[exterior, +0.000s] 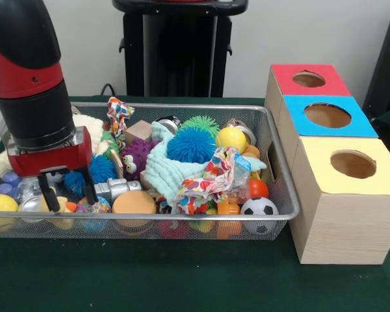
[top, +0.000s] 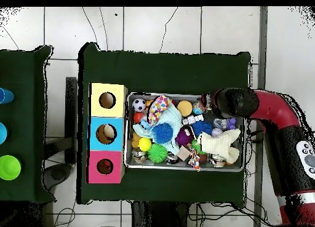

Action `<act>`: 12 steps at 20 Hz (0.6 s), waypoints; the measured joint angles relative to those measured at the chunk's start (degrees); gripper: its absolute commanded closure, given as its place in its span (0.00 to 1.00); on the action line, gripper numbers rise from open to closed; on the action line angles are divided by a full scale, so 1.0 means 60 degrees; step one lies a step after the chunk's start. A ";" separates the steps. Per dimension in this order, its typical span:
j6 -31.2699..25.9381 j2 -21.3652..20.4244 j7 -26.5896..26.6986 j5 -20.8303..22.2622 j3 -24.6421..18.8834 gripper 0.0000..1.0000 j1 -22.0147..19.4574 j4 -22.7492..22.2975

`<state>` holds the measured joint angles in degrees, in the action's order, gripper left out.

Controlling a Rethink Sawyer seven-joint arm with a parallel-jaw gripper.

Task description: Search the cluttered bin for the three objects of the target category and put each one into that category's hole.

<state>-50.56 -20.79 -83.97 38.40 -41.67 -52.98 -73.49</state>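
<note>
The gripper [exterior: 67,186] is seen low over the left end (front view) of the wire-mesh bin [exterior: 283,195], w/ its two black fingers apart and nothing clamped between them. The fingertips are set among the clutter, just above a small yellow toy and beside a small blue spiky puffball [exterior: 101,169]. In the overhead view the arm [top: 271,111] is brought in from the right and the gripper is hidden under it.

The bin is packed: a large blue spiky puffball [exterior: 190,144] on a mint cloth [exterior: 162,170], a green spiky ball [exterior: 200,123], a purple furry toy w/ eyes [exterior: 135,158], an orange ball [exterior: 134,202], a yellow ball [exterior: 231,138], a soccer ball [exterior: 259,208], a patterned rag [exterior: 211,175]. A cream plush toy [top: 223,144] is seen at the arm's end of the bin; whether it's one of the target animals can't be told.

Three wooden boxes are lined up beside the bin's right end. The blue-topped box's hole [exterior: 327,115] is in the middle, between the red-topped box [exterior: 309,79] and the yellow-topped box [exterior: 353,164]. Something pale is glimpsed inside the blue hole from overhead.
</note>
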 measured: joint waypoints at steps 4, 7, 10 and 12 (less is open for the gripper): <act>-0.0204 0.0001 0.0200 0.0000 0.0000 0.00 0.0088 0.0271; -0.0475 -0.0003 0.0393 0.0002 0.0000 0.00 0.0138 0.0454; -0.0884 -0.0100 0.0610 0.0002 0.0001 0.00 0.0205 0.0605; -0.1068 -0.0242 0.0705 0.0016 0.0004 0.00 0.0254 0.0616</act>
<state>-56.97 -22.24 -79.75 38.50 -41.65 -51.45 -69.79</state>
